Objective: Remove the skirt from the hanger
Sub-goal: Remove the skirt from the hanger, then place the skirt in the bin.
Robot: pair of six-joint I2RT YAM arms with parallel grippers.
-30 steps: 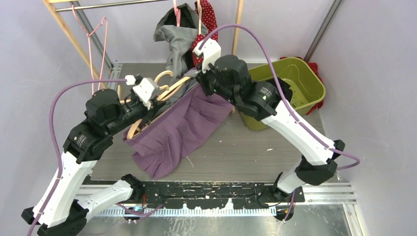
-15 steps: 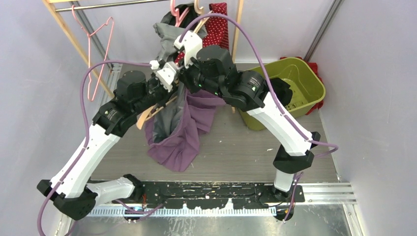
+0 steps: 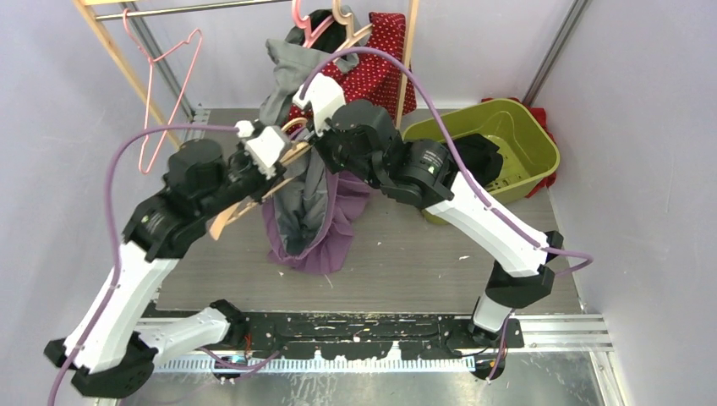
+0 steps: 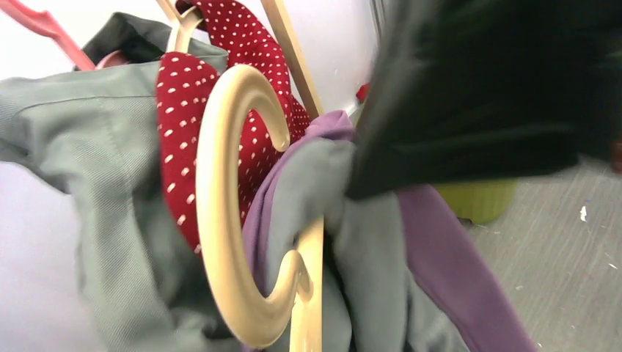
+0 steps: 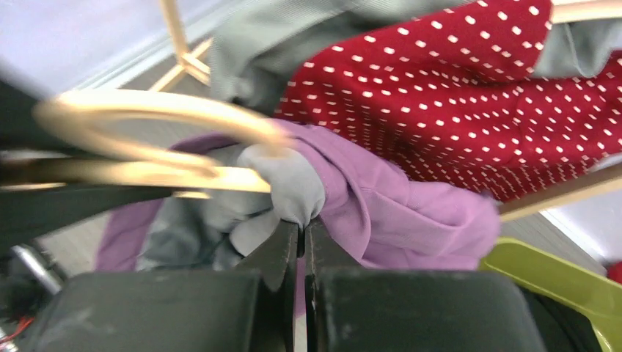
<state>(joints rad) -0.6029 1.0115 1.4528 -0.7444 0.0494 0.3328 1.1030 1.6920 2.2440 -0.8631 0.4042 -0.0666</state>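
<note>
The purple skirt with its grey lining hangs bunched below both grippers, its hem near the table. My left gripper is shut on the wooden hanger, whose curved hook fills the left wrist view beside the skirt; its own fingers are hidden there. My right gripper is shut on a pinch of the skirt's grey-lined waistband, right at the end of the hanger. In the top view the right gripper sits close against the left one.
A clothes rack at the back carries a grey garment, a red polka-dot garment and a bare pink hanger. A green bin stands at the right, with something red behind it. Wooden rack posts rise behind the arms.
Both arms shifted a little at about the same height. The skirt, earlier spread along the hanger, has gathered toward one end and hangs in a narrow bunch. Both grips are unchanged.
</note>
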